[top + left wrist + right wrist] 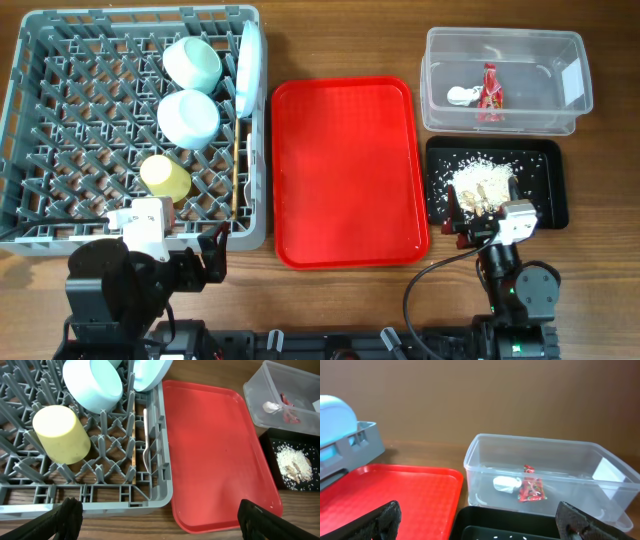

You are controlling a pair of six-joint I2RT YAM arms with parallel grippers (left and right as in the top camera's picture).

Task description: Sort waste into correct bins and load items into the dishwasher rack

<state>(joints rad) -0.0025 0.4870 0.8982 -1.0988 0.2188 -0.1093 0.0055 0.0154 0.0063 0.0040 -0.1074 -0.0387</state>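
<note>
The grey dishwasher rack (60,200) at the left holds two mint-green bowls (192,62) (188,117), a mint-green plate (249,68) on edge, a yellow cup (165,177), a chopstick (235,185) and a white fork (145,447). The clear tub (505,82) holds the red wrapper (490,90) and white scrap (461,96). The black tray (550,185) holds rice crumbs (483,182). My left gripper (160,520) is open and empty at the rack's front corner. My right gripper (480,522) is open and empty at the black tray's near edge.
A large red tray (350,170) lies bare between the rack and the bins. Bare wooden table shows along the front edge (350,290). A black cable runs from the right arm base (420,290).
</note>
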